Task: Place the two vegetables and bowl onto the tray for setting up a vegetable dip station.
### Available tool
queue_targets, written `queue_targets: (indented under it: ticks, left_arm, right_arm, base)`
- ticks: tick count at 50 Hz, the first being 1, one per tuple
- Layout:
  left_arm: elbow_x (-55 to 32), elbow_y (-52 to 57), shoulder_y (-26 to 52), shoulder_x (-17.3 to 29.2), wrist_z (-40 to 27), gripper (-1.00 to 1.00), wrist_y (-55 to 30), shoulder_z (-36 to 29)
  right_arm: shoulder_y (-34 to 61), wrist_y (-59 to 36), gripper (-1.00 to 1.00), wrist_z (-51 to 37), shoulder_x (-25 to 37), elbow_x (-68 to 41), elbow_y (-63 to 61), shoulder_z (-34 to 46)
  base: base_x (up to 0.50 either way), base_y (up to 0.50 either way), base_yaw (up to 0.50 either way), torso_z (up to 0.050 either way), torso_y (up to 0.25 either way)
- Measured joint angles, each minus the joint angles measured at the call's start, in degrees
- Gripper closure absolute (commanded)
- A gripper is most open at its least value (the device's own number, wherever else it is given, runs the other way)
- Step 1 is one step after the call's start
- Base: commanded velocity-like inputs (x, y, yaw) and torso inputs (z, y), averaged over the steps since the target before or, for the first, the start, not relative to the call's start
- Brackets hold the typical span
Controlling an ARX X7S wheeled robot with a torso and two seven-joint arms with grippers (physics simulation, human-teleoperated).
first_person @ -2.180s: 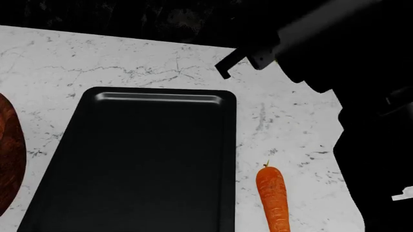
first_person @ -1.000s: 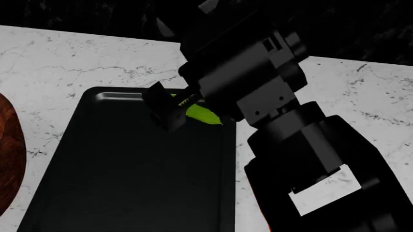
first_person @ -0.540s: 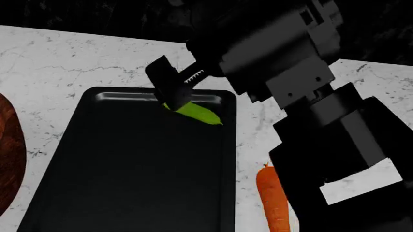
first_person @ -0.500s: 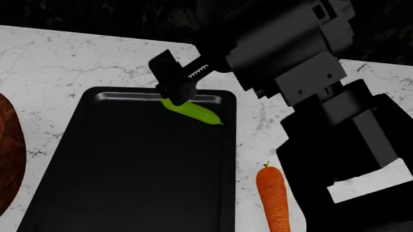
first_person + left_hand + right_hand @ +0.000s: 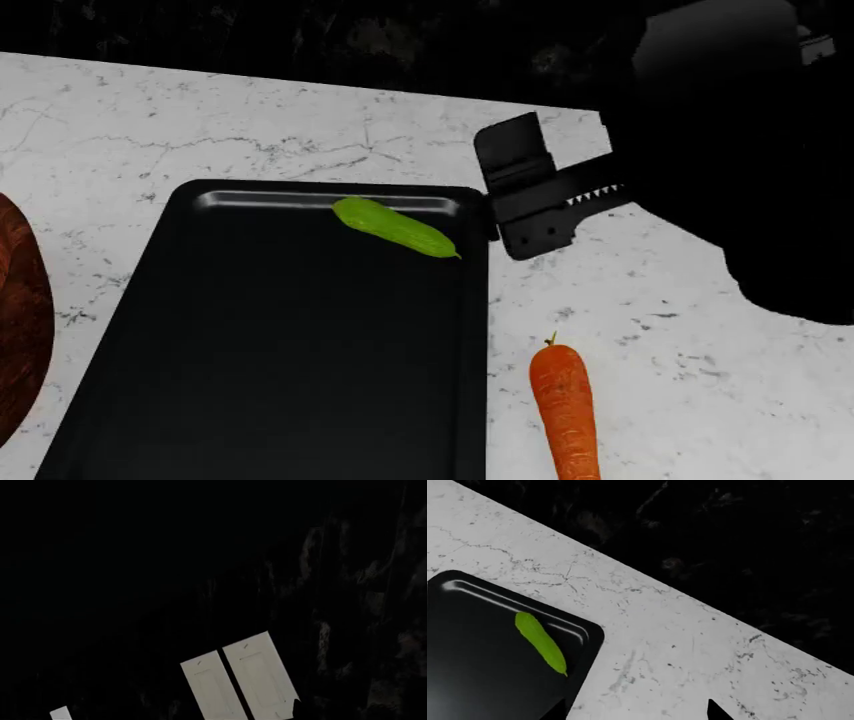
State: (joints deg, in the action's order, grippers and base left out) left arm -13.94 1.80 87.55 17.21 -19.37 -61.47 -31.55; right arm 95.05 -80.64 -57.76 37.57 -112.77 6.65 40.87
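1. Head view: the tray [image 5: 267,340] lies flat on the white marbled counter [image 5: 667,300], with its shiny strip along the far short edge. The cucumber [image 5: 395,227] lies inside the tray at the far right corner, set diagonally, one end touching the shiny strip and the other near the right rim. The carrot [image 5: 566,408] lies on the counter just beside the tray's right rim, not touching it, green stem tip pointing away from the robot. A curved part of the bowl [image 5: 19,320] shows at the left edge of the view, on the counter and apart from the tray. The right gripper [image 5: 534,201] hangs just past the tray's far right corner, jaws spread wide with nothing between them; a toothed inner face is visible on one finger. The left gripper is outside this view.

2. Left wrist view: the picture is almost wholly dark. Two pale rectangular panels [image 5: 237,677] stand side by side against a dark mottled surface. No gripper fingers or task items can be made out, so the left gripper's opening cannot be determined.

3. Right wrist view: the tray's corner with the shiny strip is visible, with the cucumber lying diagonally on it. Two dark fingertips [image 5: 715,711] appear well apart, holding nothing. A dark mottled wall [image 5: 727,540] borders the counter.
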Motion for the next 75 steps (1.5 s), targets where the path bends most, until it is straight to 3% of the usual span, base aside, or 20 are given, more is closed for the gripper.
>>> queue_targets:
  ticks: [10,22,75]
  left_arm:
    - [-1.05,4.4,-1.64,0.71,-0.83,-1.0,-2.57,1.25]
    - [-2.03,8.39,-2.83,1.17,-1.67,-1.0,-5.29,2.19]
    - [-3.46,10.88,-6.13,2.22,-2.25,-1.0,-5.1,2.55]
  right_arm:
    - [-3.4,5.65,-1.0,-14.47,8.05,-18.09,-9.41,2.62]
    - [-10.68,10.03,-1.0,-18.18,13.24,-24.29,-17.5,2.54]
    - [-27.14,11.5,-1.0,-5.68,11.51,-9.14,-18.29,1.28]
  base:
    - [0.0,0.0,0.0,0.0,0.0]
    - [0.0,0.0,0.0,0.0,0.0]
    - [0.0,0.0,0.0,0.0,0.0]
